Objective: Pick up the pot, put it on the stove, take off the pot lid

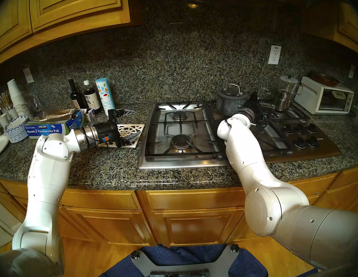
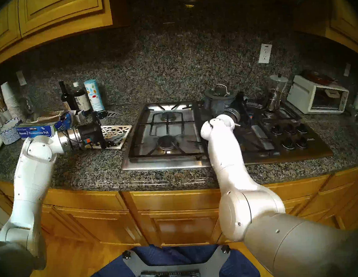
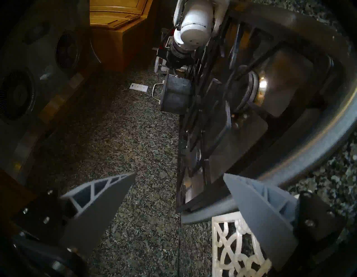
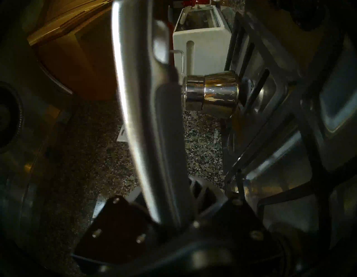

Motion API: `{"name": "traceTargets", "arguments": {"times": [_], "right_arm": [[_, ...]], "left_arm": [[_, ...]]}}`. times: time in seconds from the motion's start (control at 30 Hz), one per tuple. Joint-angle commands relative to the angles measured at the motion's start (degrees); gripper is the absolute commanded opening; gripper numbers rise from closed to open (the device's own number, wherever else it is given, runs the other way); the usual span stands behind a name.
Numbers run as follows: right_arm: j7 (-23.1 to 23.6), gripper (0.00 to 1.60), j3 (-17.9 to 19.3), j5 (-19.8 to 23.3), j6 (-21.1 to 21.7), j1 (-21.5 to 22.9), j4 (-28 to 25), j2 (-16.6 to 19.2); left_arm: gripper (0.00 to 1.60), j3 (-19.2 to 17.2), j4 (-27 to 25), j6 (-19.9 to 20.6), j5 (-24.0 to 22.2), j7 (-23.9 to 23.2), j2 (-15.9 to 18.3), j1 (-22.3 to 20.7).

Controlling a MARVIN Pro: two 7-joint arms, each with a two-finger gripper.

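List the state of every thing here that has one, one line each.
pot: upright on the stove, at its back.
pot lid: on the pot.
right gripper: shut on the pot's handle.
left gripper: open, empty, above the white trivet.
foil box: open.

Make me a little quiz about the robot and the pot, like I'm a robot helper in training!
1. True or false: the pot lid is already off the pot.
2. Which one is shut on the pot's long handle? A) left gripper B) right gripper
3. Fill in: the open left gripper is above a white lattice ____.

Key: 1 false, the lid sits on the pot; 2 B; 3 trivet.
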Motion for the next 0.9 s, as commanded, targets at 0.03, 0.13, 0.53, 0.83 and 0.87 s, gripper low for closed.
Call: {"name": "traceTargets", "arguments": {"times": [0.03,0.13,0.53,0.83,0.87], "right_arm": [[2.16,0.0,-1.15,-0.74,-0.46,1.47,-2.13,-0.57],[2.04,0.0,-1.09,-0.73,-0.98,1.53,-2.67,-0.66],[1.35,0.0,-1.43,-0.75,-1.63,1.53,-5.1,-0.9],[0.41,0.0,-1.12,-0.11,-2.42,1.51,-7.16,-1.48],[0.22,0.0,-1.14,-0.12,-2.56,1.64,-7.62,-1.46]], "left_arm": [[1.6,-0.61,-1.08,-0.11,-0.61,0.5,0.14,-2.02],[1.6,-0.61,-1.09,-0.11,-0.6,0.5,0.14,-2.01],[1.6,-0.62,-1.1,-0.1,-0.55,0.51,0.14,-1.98],[1.6,-0.62,-1.1,-0.1,-0.52,0.51,0.14,-1.95],[1.6,-0.62,-1.1,-0.1,-0.5,0.51,0.14,-1.94]]}}
